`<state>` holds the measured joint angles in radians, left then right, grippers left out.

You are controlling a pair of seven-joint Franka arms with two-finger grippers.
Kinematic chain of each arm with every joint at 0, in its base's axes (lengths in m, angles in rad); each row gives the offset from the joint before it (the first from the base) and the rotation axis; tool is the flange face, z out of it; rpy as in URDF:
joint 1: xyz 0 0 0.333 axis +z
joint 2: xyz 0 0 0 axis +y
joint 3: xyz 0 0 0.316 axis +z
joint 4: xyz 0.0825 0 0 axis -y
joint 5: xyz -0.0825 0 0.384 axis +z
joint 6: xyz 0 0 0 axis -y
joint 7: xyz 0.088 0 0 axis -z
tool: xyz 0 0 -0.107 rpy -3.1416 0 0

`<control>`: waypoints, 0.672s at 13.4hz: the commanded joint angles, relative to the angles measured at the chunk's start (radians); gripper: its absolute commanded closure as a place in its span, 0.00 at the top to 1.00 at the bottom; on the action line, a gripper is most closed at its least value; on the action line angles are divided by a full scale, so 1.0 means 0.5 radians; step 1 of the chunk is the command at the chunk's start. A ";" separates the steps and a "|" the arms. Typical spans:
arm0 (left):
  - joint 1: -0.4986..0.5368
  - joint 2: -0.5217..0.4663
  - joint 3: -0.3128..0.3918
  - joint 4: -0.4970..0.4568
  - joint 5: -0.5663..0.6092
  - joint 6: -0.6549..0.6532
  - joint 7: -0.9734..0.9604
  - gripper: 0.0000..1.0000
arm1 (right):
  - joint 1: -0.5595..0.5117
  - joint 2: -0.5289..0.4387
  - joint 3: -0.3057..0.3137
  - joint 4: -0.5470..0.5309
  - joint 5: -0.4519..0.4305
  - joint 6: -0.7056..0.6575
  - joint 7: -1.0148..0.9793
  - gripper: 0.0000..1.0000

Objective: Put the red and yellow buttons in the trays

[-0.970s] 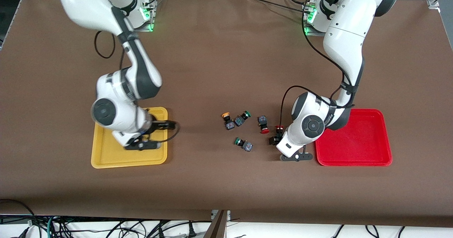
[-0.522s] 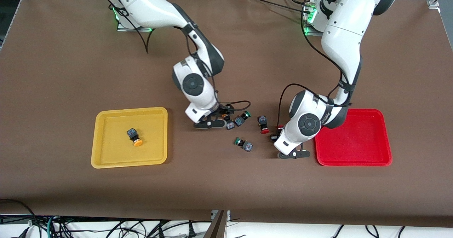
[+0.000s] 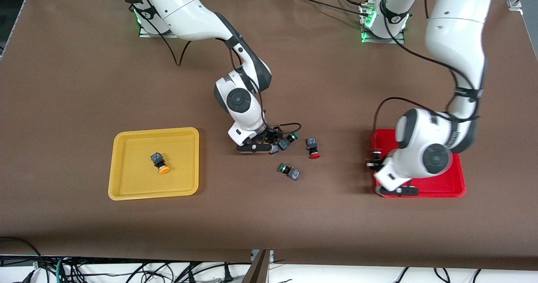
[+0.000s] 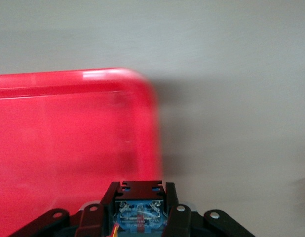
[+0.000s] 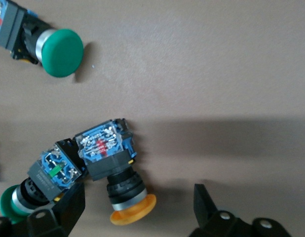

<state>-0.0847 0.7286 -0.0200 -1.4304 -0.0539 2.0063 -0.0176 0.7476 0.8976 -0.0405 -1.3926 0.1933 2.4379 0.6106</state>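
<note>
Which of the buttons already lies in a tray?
The orange-yellow button in the yellow tray; the others lie on the table or in a gripper.

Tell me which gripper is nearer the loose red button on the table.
Right. The right gripper is low over the button cluster, a short way from the red button. The left gripper is over the red tray's edge, holding another red button.

Glossy white shells with dark grey joint bands and round grey caps on both arms. Thin black cables looped along the forearms. Green lights at both bases. Black fingers (image 5: 208,207) with bright screws on the right; black screwed brackets, perhaps finger mounts, on the left.
</note>
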 commanded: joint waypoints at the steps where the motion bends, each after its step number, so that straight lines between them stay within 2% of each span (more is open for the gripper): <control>1: 0.166 -0.159 -0.031 -0.320 0.022 0.058 0.262 0.00 | 0.023 0.055 -0.008 0.052 -0.064 0.054 0.073 0.91; 2: 0.191 -0.208 -0.031 -0.424 0.025 0.125 0.314 0.00 | 0.023 0.061 -0.008 0.049 -0.064 0.054 0.074 0.85; 3: 0.218 -0.257 -0.028 -0.540 0.031 0.223 0.378 0.00 | 0.023 0.073 -0.011 0.052 -0.064 0.067 0.070 0.70; 5: 0.414 -0.273 -0.027 -0.676 0.037 0.395 0.638 0.00 | -0.013 0.049 -0.014 0.055 -0.067 0.045 -0.006 0.15; 6: 0.491 -0.258 -0.027 -0.689 0.037 0.460 0.728 0.00 | -0.044 0.024 -0.014 0.055 -0.064 0.033 -0.055 0.04; 7: 0.543 -0.236 -0.027 -0.689 0.040 0.482 0.786 0.00 | -0.047 0.006 -0.014 0.055 -0.067 0.006 -0.058 0.00; 9: 0.605 -0.233 -0.027 -0.689 0.040 0.482 0.860 0.00 | -0.090 -0.074 -0.042 0.055 -0.068 -0.135 -0.119 0.00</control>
<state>0.1900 0.6474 -0.0179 -1.7387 -0.0525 2.2338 0.3716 0.7286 0.9039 -0.0583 -1.3690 0.1737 2.4394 0.5833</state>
